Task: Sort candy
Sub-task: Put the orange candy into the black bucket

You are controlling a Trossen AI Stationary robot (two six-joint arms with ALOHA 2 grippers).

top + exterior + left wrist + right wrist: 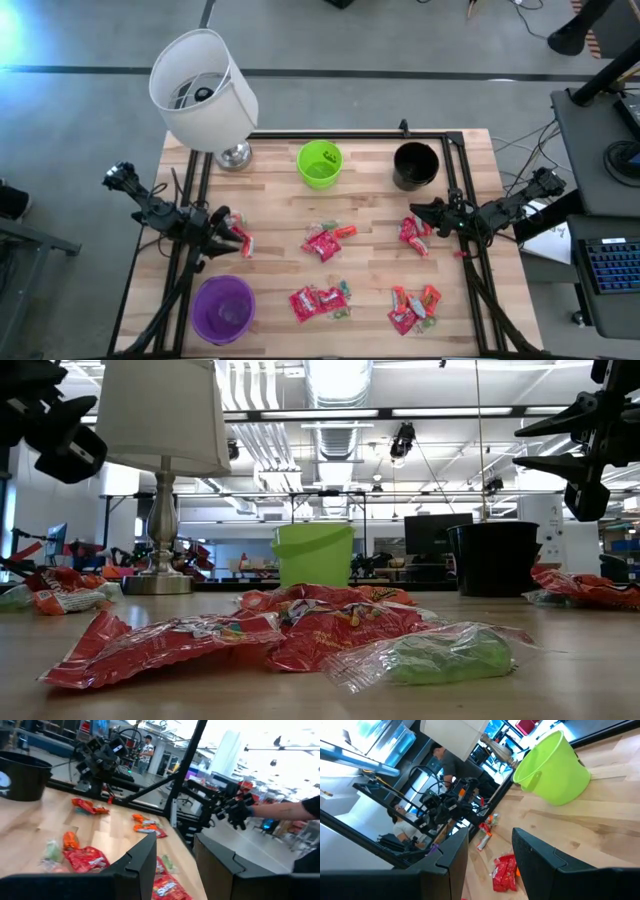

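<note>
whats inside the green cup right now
From above, the green cup shows only its own green inner wall and bottom; no candy is visible in it. Part of the bottom is in shadow, so a tiny piece there cannot be ruled out.

Robotics lab or open workshop, exposed ceiling ducts (335, 385) and strip lights, rows of other robot rigs and monitors, wooden worktop (370, 205) in black metal frame, person (451, 766) nearby

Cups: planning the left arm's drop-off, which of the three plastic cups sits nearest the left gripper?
The purple plastic cup, at the table's front left corner just below the left gripper; the green and black ones stand along the far edge.
</note>
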